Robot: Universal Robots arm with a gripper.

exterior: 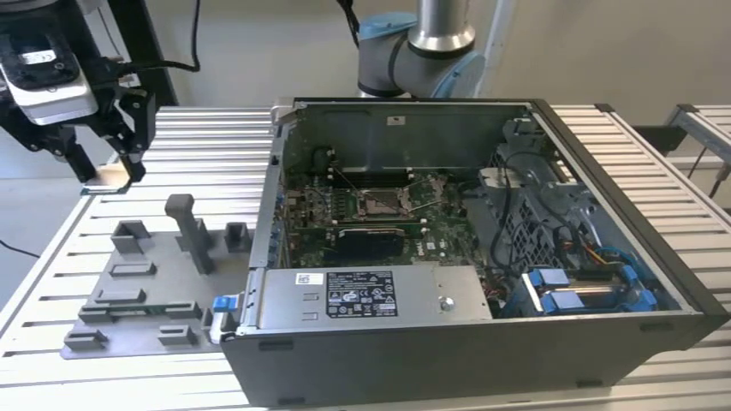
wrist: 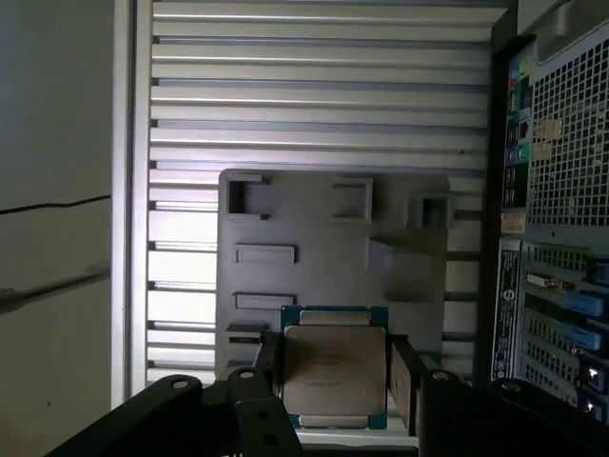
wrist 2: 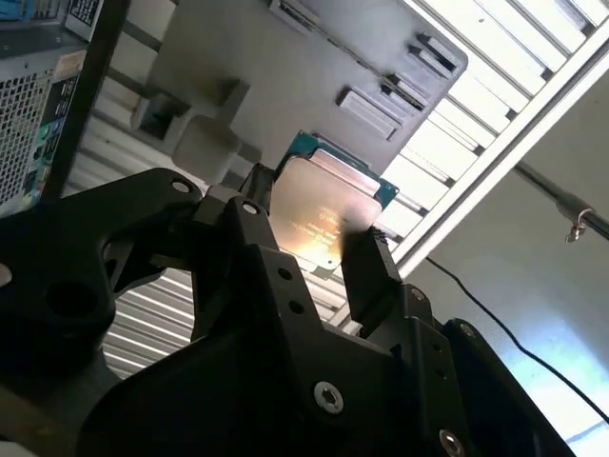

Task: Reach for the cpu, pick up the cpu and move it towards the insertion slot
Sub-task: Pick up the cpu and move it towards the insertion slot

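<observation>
Gripper (exterior: 106, 171) hung over bench (exterior: 205, 137) corner, well apart from insertion slot (exterior: 377, 203) in exterior view; both wrist views showed it clamped on cpu (wrist: 335, 367).

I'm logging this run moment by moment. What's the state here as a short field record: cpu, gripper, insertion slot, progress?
cpu: held flat in the gripper, raised above the table
gripper: shut on the cpu, at the exterior view's left, apart from the grey fixture plate
insertion slot: inside the open computer case, well apart from the cpu
progress: cpu picked up, not yet at the insertion slot
</observation>
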